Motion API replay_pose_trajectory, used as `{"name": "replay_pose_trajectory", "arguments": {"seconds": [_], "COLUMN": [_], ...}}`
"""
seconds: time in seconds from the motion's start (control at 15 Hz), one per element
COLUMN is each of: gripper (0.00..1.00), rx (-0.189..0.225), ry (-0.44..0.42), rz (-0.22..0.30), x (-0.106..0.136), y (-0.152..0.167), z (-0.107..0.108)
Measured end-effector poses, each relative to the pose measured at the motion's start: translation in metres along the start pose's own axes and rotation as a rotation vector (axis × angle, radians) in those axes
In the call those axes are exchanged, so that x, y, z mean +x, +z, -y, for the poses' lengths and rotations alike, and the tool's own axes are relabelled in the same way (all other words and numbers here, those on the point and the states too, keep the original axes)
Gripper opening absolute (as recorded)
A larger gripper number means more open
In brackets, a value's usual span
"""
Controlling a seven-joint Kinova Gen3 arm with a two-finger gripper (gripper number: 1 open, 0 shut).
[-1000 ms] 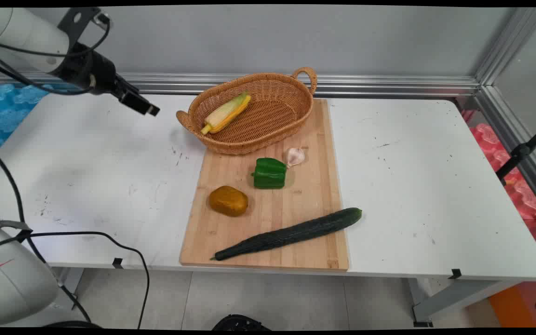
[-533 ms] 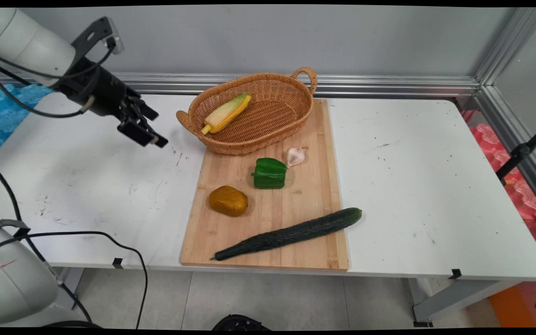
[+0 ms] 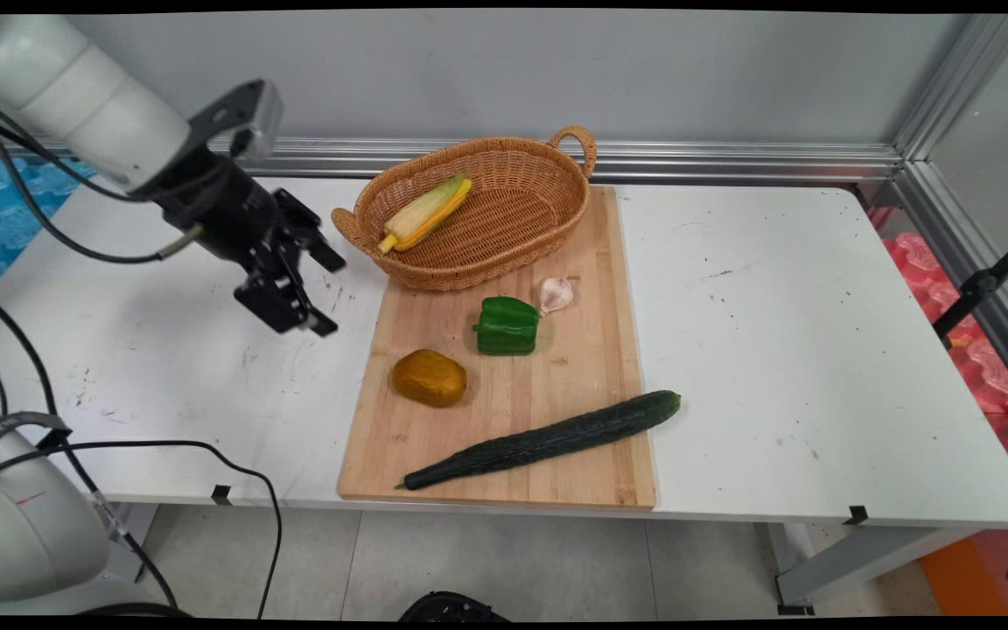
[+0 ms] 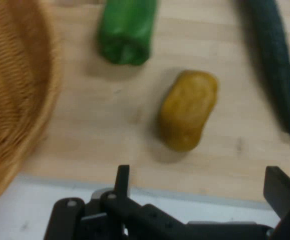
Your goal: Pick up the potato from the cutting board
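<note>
My gripper (image 3: 329,296) hangs open over the white table, just left of the wooden cutting board (image 3: 583,359). Nothing sits between its fingers. Nearest to it on the board is a brown potato (image 3: 430,377). A green pepper (image 3: 507,325) and a garlic bulb (image 3: 556,294) lie beyond, and a long cucumber (image 3: 548,438) rests along the board's front. In the hand view the open gripper (image 4: 200,185) faces the potato (image 4: 188,110), with the pepper (image 4: 125,31) above it, the cucumber (image 4: 275,55) at the right and the board (image 4: 109,125) beneath them.
A wicker basket (image 3: 548,232) stands on the board's far end, holding an ear of corn (image 3: 427,213); its rim (image 4: 14,90) fills the hand view's left side. Black cables hang from the arm at the left. An aluminium rail runs along the wall.
The gripper has come toward the table's front and to the right, from the far left to a spot beside the board's left edge. The vegetables have stayed where they were.
</note>
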Motion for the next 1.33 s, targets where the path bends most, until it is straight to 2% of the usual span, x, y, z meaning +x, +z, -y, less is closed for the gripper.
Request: {"name": "replay_pose_trajectory", "arguments": {"seconds": [0.33,0.53,0.87,1.33], "gripper": [1.0,1.0,1.0,1.0], "rx": [-0.092,-0.125,-0.155,-0.187], "ry": [0.177,0.264,0.347,0.407], "rz": [0.026,0.053,0.102,0.128], "x": [0.024,0.035,0.047,0.058], "y": [0.037,0.066,0.111,0.146], "z": [-0.001,0.005,0.019,0.028]}}
